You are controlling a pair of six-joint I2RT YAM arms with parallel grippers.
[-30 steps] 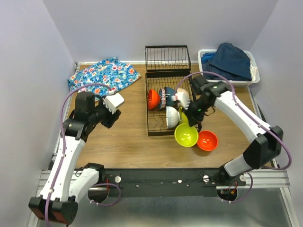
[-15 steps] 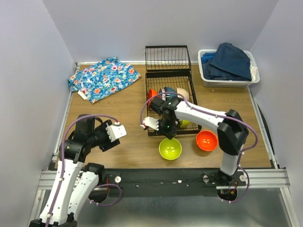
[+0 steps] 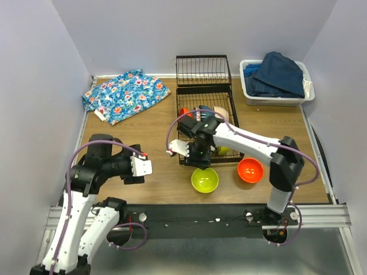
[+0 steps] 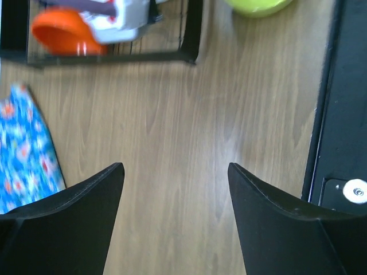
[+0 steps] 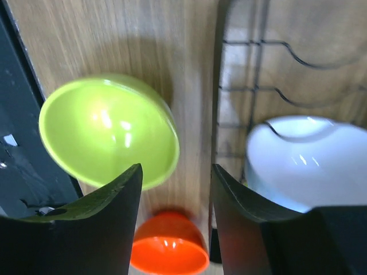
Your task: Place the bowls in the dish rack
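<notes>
Left gripper (image 4: 175, 169): fingers spread, holding nothing, above table (image 4: 183, 114).
Right gripper (image 5: 176, 172): fingers spread, holding nothing, at rack's (image 3: 203, 87) near edge.
Lime bowl (image 3: 205, 179): on table, 6 o'clock of rack.
Red bowl (image 3: 250, 170): on table, 3 o'clock of lime bowl.
White bowl (image 5: 298, 160): in rack.

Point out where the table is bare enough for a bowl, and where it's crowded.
Bare table lies between the floral cloth, the dish rack and the left gripper. A patch sits right of the rack, below the white bin. Crowded: the rack's near end, with the right gripper, yellow-green bowl and red-orange bowl.
</notes>
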